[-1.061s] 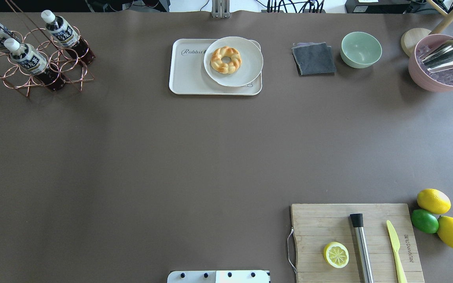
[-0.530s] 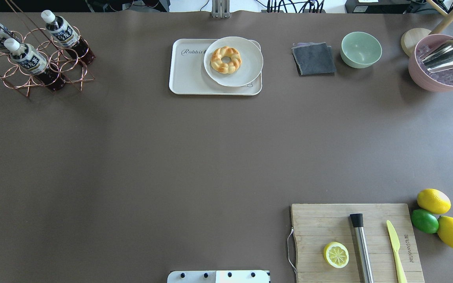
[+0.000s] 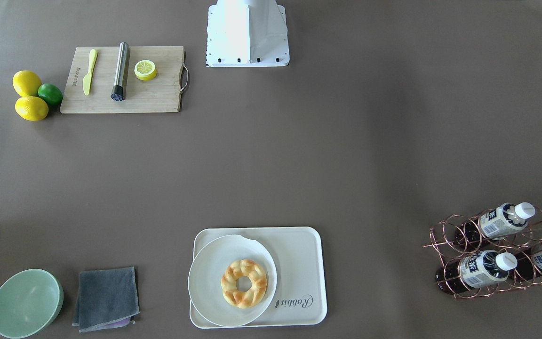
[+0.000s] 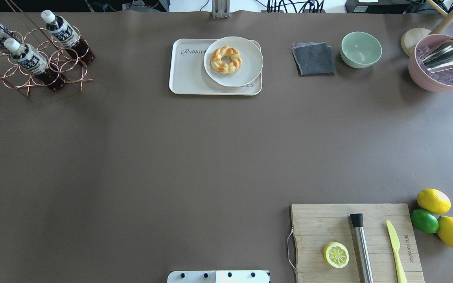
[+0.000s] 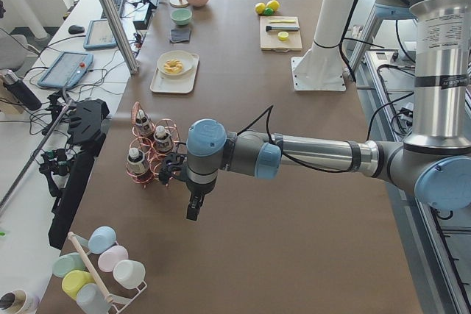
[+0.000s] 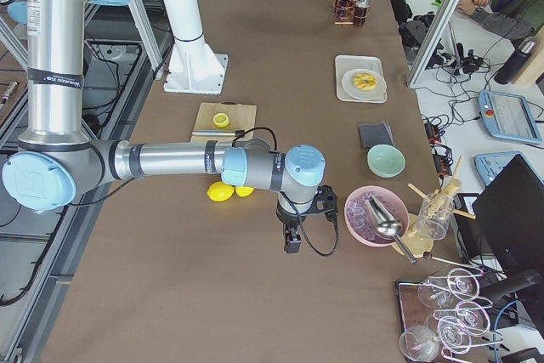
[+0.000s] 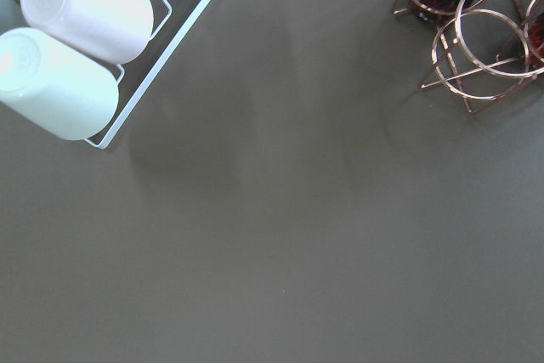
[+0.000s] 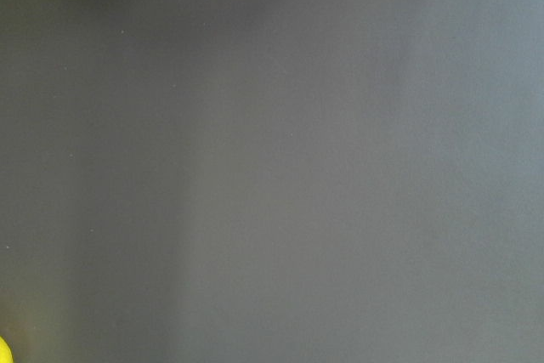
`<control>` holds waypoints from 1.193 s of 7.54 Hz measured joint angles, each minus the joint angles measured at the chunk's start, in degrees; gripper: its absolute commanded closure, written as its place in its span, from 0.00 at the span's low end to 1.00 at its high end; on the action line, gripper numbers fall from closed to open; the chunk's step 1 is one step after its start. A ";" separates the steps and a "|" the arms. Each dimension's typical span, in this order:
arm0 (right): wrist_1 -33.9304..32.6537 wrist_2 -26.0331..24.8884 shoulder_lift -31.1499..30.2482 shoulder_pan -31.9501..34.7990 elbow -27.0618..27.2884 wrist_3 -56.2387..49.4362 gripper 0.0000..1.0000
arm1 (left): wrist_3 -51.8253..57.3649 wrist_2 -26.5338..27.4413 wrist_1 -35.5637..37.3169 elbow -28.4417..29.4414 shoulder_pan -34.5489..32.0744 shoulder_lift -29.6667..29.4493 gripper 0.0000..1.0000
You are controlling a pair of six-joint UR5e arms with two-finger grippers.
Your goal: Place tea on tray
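Observation:
Three tea bottles lie in a copper wire rack point(image 4: 34, 59) at the table's far left corner; the nearest to the tray is the tea bottle point(image 4: 59, 33). The rack also shows in the front view point(image 3: 497, 249) and in the left wrist view point(image 7: 484, 40). The cream tray point(image 4: 189, 76) lettered "Rabbit" sits at the far middle, its left part bare. My left gripper point(image 5: 193, 209) hangs beside the rack, seen only in the left side view; I cannot tell if it is open. My right gripper point(image 6: 292, 240) hangs near the pink bowl, seen only in the right side view; I cannot tell its state.
A round plate point(image 4: 246, 67) with a braided doughnut point(image 4: 226, 59) covers the tray's right part. A grey cloth point(image 4: 313, 59), green bowl point(image 4: 361, 49), pink ice bowl point(image 4: 442, 78), cutting board point(image 4: 317, 224) and lemons point(image 4: 433, 201) are on the right. Mugs point(image 7: 81, 36) lie in a rack.

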 measured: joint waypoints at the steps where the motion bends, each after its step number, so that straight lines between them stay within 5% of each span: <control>1: -0.04 0.03 -0.04 -0.01 -0.01 0.00 0.00 | -3.71 -1.07 -3.63 -0.17 0.04 -0.25 0.02; 3: -0.07 0.04 -0.17 -0.02 -0.08 0.00 0.00 | -15.76 -1.83 -15.83 -0.09 2.45 -0.10 0.07; 6: -0.12 0.08 -0.39 -0.02 -0.14 0.00 0.00 | -28.09 -0.10 -33.98 0.40 10.67 0.84 0.02; 9: -0.11 0.08 -0.82 -0.02 -0.19 0.00 0.00 | -42.42 12.52 -47.71 -0.47 21.14 1.71 0.02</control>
